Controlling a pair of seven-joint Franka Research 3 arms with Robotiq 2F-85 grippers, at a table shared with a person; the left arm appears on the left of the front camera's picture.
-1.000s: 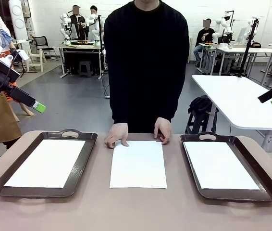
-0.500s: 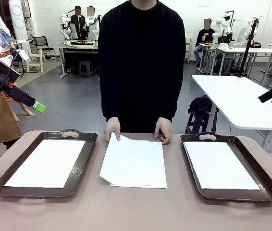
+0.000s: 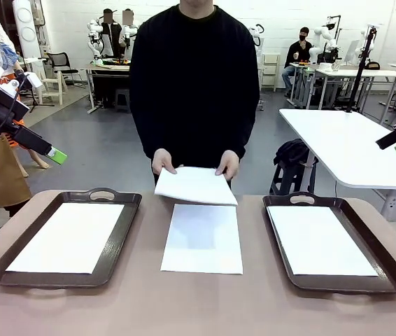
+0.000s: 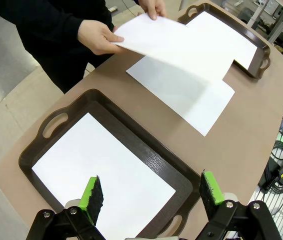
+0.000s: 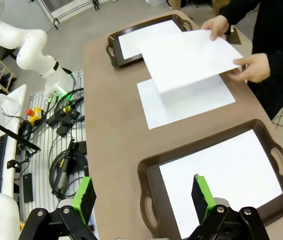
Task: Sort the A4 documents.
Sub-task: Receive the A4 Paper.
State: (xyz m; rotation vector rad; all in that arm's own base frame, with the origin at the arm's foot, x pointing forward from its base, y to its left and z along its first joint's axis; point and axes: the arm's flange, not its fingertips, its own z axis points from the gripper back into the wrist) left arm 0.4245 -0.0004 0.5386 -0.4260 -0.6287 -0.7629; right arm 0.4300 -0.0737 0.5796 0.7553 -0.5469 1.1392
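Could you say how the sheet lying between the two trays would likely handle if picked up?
Probably floppy and light: the person holds the lifted sheet two-handed. Likely hard to grip: the middle sheet lies flat on the table.

Bright, even overhead light, sharp frames, soft shadows, wrist-view edges bowed.

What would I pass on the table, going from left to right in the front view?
left brown tray holding the left sheet → middle sheet lying loose between the trays → right brown tray holding the right sheet
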